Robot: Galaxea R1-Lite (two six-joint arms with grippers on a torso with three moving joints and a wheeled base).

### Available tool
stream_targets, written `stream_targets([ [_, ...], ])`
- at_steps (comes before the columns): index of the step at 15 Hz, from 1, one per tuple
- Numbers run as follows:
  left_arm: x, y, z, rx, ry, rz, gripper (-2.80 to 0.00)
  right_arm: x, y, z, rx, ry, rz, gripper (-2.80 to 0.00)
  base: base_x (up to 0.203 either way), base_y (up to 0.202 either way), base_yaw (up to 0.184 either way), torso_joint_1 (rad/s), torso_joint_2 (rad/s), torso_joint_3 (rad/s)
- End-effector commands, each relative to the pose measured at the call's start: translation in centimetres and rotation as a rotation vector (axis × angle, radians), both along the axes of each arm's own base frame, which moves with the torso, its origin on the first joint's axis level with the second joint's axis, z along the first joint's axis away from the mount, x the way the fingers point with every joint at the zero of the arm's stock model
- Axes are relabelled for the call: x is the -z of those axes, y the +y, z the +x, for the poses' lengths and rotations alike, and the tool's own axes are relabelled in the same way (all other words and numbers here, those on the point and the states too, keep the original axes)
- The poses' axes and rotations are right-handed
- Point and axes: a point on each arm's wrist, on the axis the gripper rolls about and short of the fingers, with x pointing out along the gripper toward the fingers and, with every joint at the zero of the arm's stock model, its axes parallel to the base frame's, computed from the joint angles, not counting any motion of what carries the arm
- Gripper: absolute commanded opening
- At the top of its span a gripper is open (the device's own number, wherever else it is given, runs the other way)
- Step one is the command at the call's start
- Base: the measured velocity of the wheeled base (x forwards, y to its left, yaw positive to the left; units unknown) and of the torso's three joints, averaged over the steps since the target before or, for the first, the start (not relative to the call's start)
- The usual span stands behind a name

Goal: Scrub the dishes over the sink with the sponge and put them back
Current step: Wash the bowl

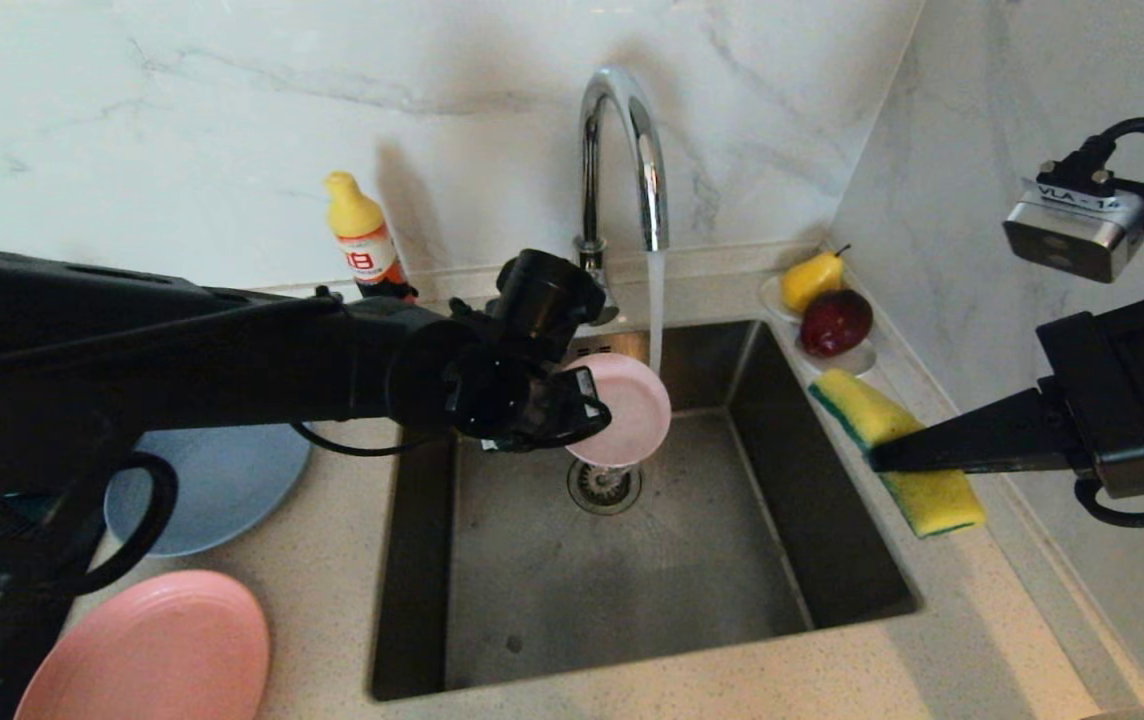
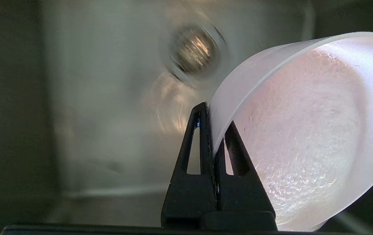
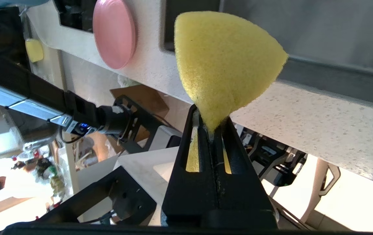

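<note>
The left hand (image 1: 587,405) pinches the small pale pink dish (image 1: 622,410) by its rim under the tap's stream over the sink (image 1: 632,580); the right hand (image 1: 877,458), clamping the sponge (image 1: 932,495), should close in and scrub.

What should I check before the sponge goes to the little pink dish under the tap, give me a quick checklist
1. Left gripper shut on the rim of the small pale pink dish: ok.
2. Dish over the sink, tilted beside the running water: ok.
3. Right gripper shut on the sponge: ok.
4. Sponge at the dish: not ok, it hangs over the sink's right-hand edge, apart from the dish.
5. Green scouring side facing the dish: cannot tell.
6. Grey-blue plate and salmon-pink plate out of the way on the counter: ok.
</note>
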Motion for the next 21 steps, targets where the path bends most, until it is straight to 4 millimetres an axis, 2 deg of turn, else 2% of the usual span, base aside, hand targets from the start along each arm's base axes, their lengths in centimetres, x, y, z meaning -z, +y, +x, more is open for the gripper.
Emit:
stream_targets([
  [1, -4.1, 2.2, -2.4, -0.081, -0.112, 0.023, -2.80, 0.1, 0.1, 0.0, -0.021, 0.016, 0.008, -2.80, 0.000, 0.000, 0.000, 0.000, 0.00, 0.000],
  [4, -7.0, 4.4, -4.7, -0.098, -0.193, 0.026, -2.80, 0.0, 0.0, -0.4, -0.027, 0.012, 0.014, -2.80, 0.000, 0.000, 0.000, 0.000, 0.00, 0.000],
  [7, -8.3, 5.9, -5.8, -0.081, -0.328, 0.048, -2.80, 0.5, 0.0, -0.3, -0.027, 0.030, 0.007, -2.80, 0.000, 0.000, 0.000, 0.000, 0.00, 0.000],
  [14, -10.9, 7.4, -7.6, -0.033, -0.700, 0.106, -2.80, 1.0, 0.3, 0.1, -0.045, 0.057, 0.006, -2.80, 0.000, 0.000, 0.000, 0.000, 0.00, 0.000],
  [18, -11.4, 7.7, -8.2, -0.022, -0.781, 0.091, -2.80, 0.9, 0.3, 0.1, -0.044, 0.050, 0.009, -2.80, 0.000, 0.000, 0.000, 0.000, 0.00, 0.000],
  [21, -12.6, 8.5, -9.4, 0.004, -0.869, 0.045, -2.80, 0.8, 0.2, 0.0, -0.044, 0.046, 0.011, -2.80, 0.000, 0.000, 0.000, 0.000, 0.00, 0.000],
])
